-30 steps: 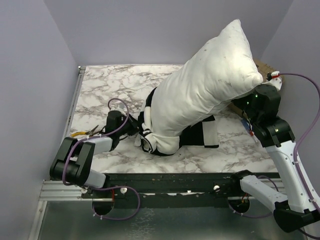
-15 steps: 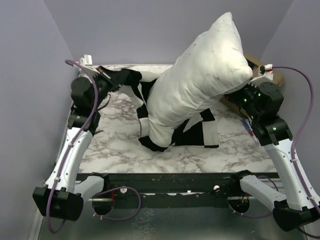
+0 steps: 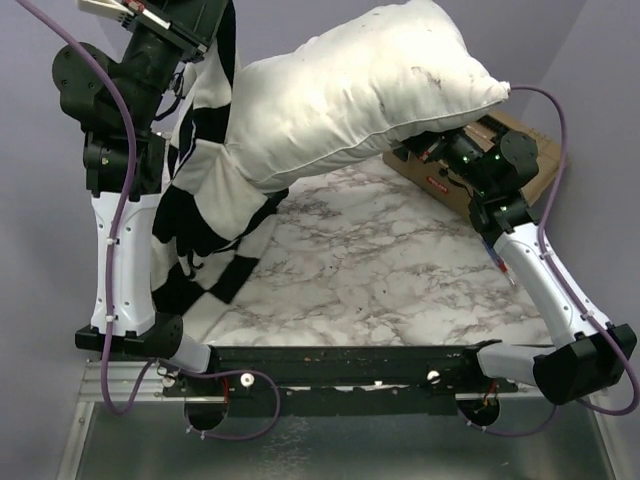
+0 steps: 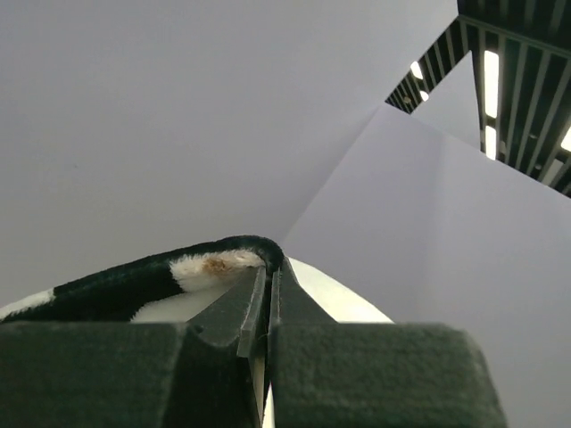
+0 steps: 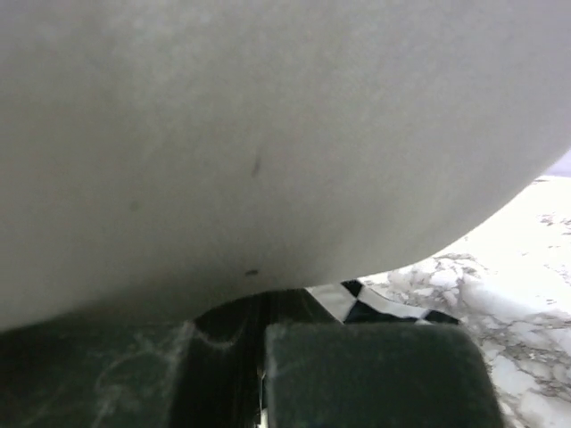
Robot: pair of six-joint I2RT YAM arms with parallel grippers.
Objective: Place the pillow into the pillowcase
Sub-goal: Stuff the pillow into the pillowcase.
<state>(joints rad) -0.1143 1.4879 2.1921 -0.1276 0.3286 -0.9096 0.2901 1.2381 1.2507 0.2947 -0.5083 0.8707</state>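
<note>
Cardboard box [image 3: 420, 172] below the pillow [image 3: 360, 90] carries red print [image 3: 437, 183], unreadable.

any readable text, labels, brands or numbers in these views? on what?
No text can be read in any view.
cardboard box: a small red-and-white label on its side, too small to read.
pillowcase: black and white checks only, no print.
pillow: plain white, a few dark specks, no lettering.
Both wrist views: no writing.
</note>
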